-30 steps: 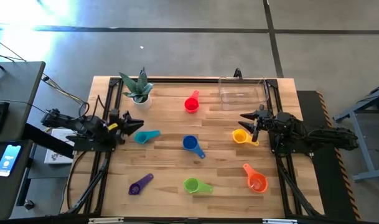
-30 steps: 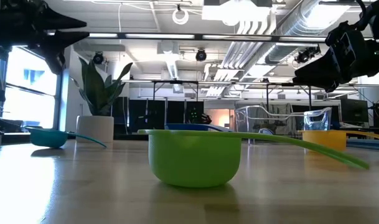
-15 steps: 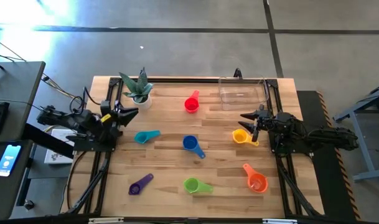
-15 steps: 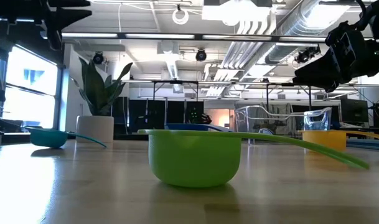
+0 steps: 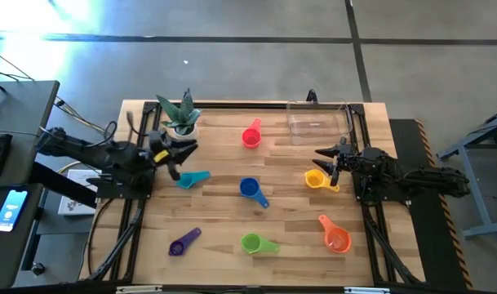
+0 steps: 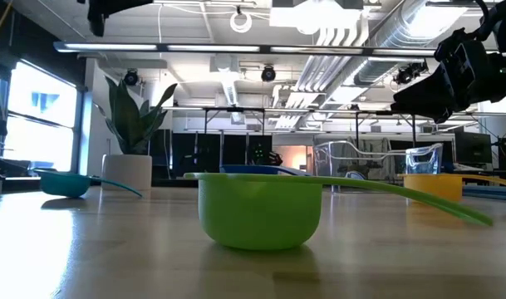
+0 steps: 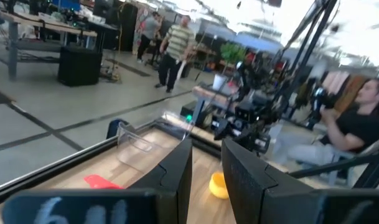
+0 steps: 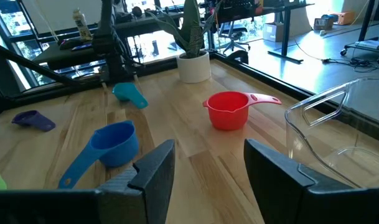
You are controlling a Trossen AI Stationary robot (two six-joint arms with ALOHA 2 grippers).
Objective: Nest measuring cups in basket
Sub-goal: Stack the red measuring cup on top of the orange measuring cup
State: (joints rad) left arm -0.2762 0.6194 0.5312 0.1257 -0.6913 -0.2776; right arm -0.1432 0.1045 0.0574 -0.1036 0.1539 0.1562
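Observation:
Seven cups lie apart on the wooden table: red (image 5: 250, 136), teal (image 5: 192, 178), blue (image 5: 250, 189), yellow (image 5: 315, 178), orange (image 5: 335, 237), green (image 5: 254, 242) and purple (image 5: 183, 242). The clear basket (image 5: 317, 121) stands at the far right with nothing in it. My left gripper (image 5: 185, 159) is open and hangs in the air over the table's left side, just beyond the teal cup. My right gripper (image 5: 323, 155) is open and hovers by the yellow cup's far side, near the basket. In the right wrist view my right gripper (image 8: 209, 144) faces the red cup (image 8: 229, 111).
A white pot with a plant (image 5: 181, 121) stands at the far left corner. Black rails run along the table's left and right sides under the arms. The green cup (image 6: 261, 208) sits near the table's near edge. People stand in the room beyond the table.
My left gripper has risen well above the table and moved from beside the teal cup toward the far edge, then a little toward the right, turning as it went. The cups and the basket lie where they were. My right arm has kept still.

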